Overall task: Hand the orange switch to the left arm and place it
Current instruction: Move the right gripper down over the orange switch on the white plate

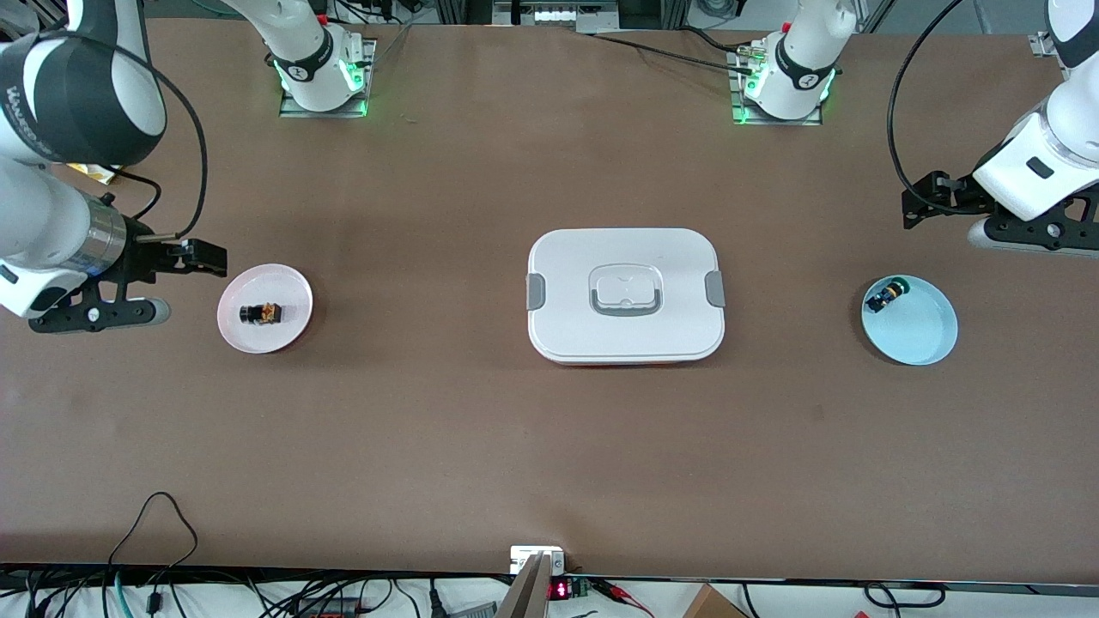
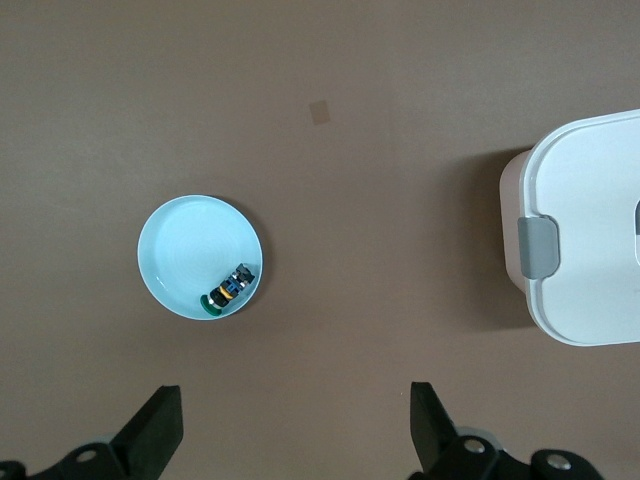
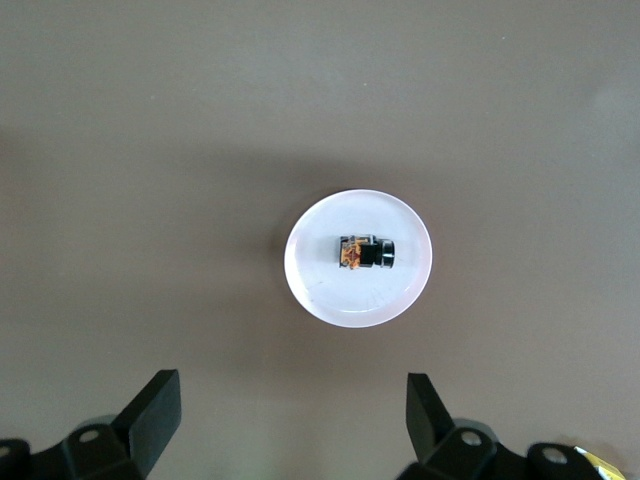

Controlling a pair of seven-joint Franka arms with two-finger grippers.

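The orange switch (image 1: pixel 262 313) (image 3: pixel 362 252) lies on its side on a small pale pink plate (image 1: pixel 236 330) (image 3: pixel 345 300) toward the right arm's end of the table. My right gripper (image 1: pixel 103 313) (image 3: pixel 290 415) hangs open over bare table just beside that plate, with nothing between its fingers. The white box (image 1: pixel 567 318) (image 2: pixel 590 230), with grey latches, stands shut in the middle of the table. My left gripper (image 1: pixel 1026 232) (image 2: pixel 297 420) hangs open and empty over bare table at the left arm's end.
A light blue plate (image 1: pixel 923 335) (image 2: pixel 185 245) toward the left arm's end holds a black switch with a yellow-green cap (image 1: pixel 886 296) (image 2: pixel 228 288). Cables and a small device (image 1: pixel 537 560) lie along the table edge nearest the front camera.
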